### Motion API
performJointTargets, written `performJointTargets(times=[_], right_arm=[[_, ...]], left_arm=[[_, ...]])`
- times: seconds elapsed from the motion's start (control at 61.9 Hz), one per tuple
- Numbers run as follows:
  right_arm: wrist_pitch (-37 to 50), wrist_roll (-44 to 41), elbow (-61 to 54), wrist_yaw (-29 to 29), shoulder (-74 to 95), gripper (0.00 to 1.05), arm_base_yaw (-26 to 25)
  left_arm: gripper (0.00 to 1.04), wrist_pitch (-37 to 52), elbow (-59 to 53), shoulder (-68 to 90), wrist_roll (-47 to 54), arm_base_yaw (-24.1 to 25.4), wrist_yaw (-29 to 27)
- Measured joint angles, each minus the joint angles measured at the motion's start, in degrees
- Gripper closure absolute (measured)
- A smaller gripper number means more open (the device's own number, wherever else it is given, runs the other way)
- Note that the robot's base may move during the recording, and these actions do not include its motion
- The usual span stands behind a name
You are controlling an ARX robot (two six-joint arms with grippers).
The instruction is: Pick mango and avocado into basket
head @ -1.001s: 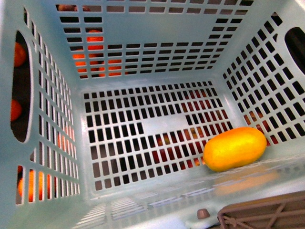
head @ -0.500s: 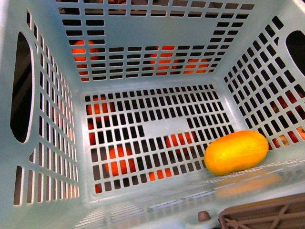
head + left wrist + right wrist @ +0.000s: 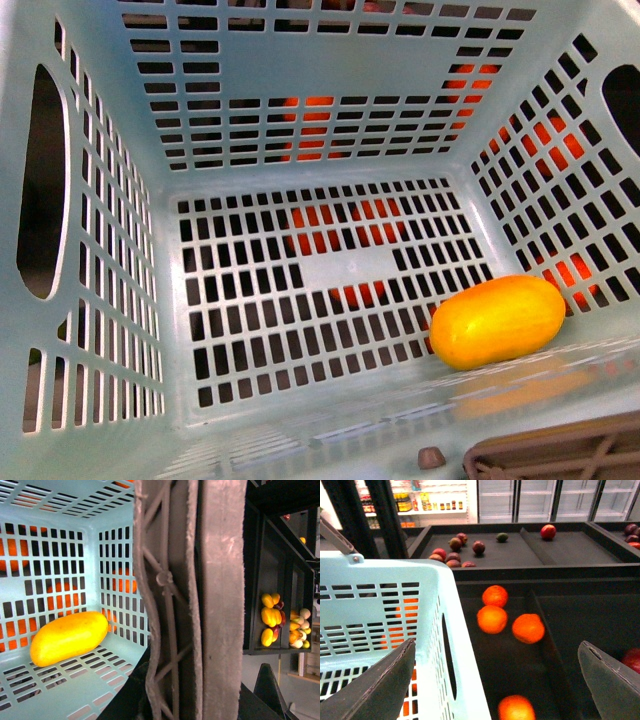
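Front view: neither pincer shows. The mango (image 3: 497,321) lies on its side on the basket (image 3: 345,268) floor, in a near corner close to the brown handle (image 3: 560,455). Its smooth oval could roll across the slotted floor if the basket tips. No writing is visible.

Left wrist view: the handle (image 3: 220,580) fills the gap between the left pincer (image 3: 200,687) fingers, which seem pressed against it on both sides. The mango (image 3: 69,637) rests below and to one side of that grip, inside the basket. If the grip slackens, the basket would drop or swing. Mangoes and other fruit sit in bins well off. No label can be read.

Right wrist view: the right pincer (image 3: 496,646) is spread wide and empty. The basket rim (image 3: 380,575) is just beside one finger and could be clipped in a reach. Oranges (image 3: 492,618) lie straight ahead, risking a wrong pick. A dark green fruit (image 3: 502,537), probably the avocado, sits far ahead in another bin. Writing on the bottles (image 3: 430,504) is too small to read
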Motion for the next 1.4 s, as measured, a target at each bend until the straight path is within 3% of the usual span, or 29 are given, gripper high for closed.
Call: performJointTargets(times=[1.404], right_arm=[[0.0,0.0,-0.1,-0.4,0.0,0.09,0.0]], left_arm=[[0.89,0.0,0.0,0.0,0.0,1.0,-1.1]])
